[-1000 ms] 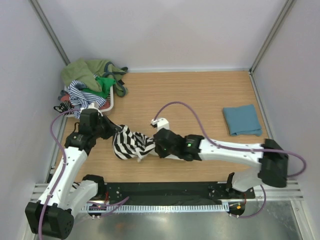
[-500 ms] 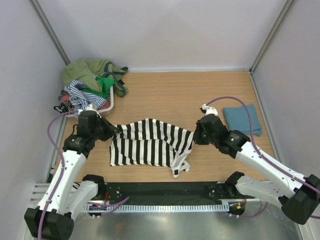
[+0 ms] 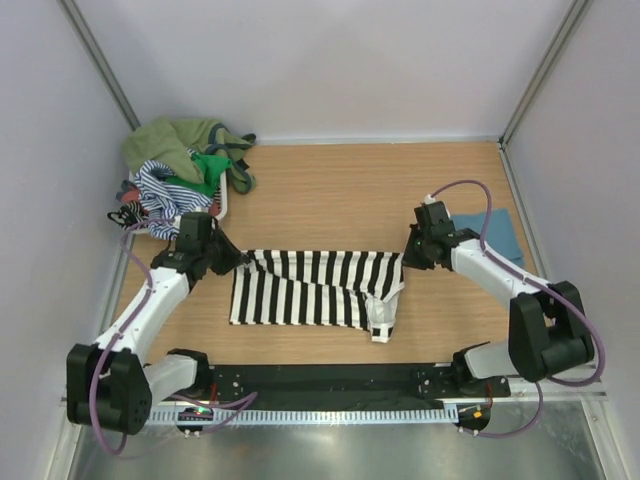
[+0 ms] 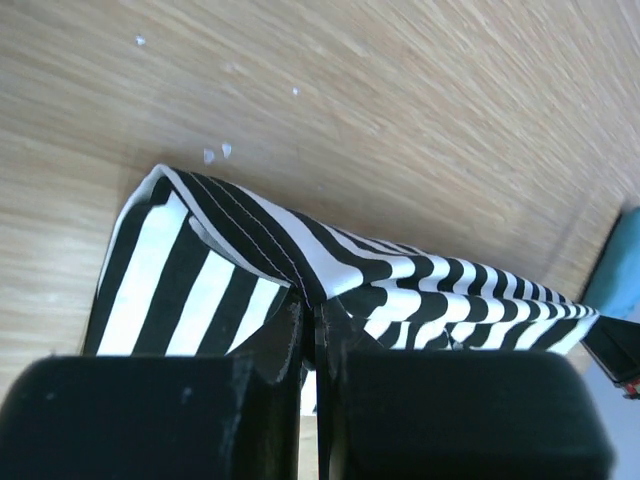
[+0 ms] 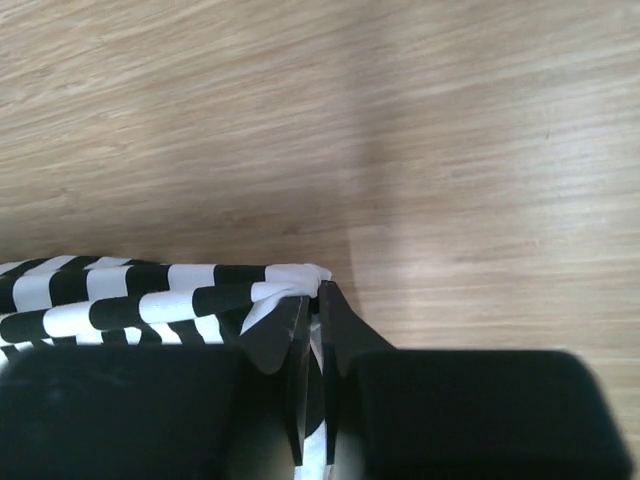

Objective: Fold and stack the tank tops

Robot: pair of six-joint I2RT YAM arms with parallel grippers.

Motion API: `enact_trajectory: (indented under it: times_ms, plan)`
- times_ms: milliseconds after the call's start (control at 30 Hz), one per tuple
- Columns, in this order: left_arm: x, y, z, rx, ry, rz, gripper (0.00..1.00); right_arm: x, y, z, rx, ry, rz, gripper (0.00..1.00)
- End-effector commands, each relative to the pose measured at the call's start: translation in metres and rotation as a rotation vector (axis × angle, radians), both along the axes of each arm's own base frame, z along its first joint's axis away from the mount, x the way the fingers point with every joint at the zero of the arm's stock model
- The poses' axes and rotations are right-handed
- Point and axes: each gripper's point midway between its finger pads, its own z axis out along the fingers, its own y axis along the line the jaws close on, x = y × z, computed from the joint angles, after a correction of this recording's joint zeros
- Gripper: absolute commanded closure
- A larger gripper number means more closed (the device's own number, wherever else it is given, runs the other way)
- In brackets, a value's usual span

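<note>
Right now the job is at the spreading step: the striped tank top (image 3: 315,290) lies stretched out sideways on the wooden table (image 3: 340,180), near the front and in the middle. The left gripper (image 3: 238,262) pinches its left end, and the right gripper (image 3: 405,258) pinches its right end. In both wrist views the fingers are squeezed close together with striped cloth caught between them. The top is not flat yet. One corner near the front right is bunched and hangs down in a little flap. I think the next move is to lay the cloth down smooth, let go, and then grab an edge to fold it over. The bunched corner needs to be pulled straight first, or the fold will come out lumpy. A teal top (image 3: 503,232) lies folded at the right side, partly behind the right arm, so the striped one may go on it later. At the far left corner sits a white tray (image 3: 222,207). A heap of tops (image 3: 180,160) fills it and spills over the rim: olive, green and thin blue stripes.
</note>
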Motion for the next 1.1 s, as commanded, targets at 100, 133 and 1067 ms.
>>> enact_trajectory:
  times_ms: [100,133,1067]
  plan:
    - [0.062,0.004,0.015,0.032,-0.1,0.041,0.98,0.071,0.007,0.047,0.001,-0.153,0.001,0.73]
    - [0.069,0.003,0.019,0.032,-0.109,0.042,0.97,0.074,0.008,0.05,0.0,-0.158,0.001,0.66]
    - [0.032,0.006,-0.024,0.066,-0.035,-0.008,0.33,-0.016,0.039,0.014,0.218,-0.061,0.174,0.41]
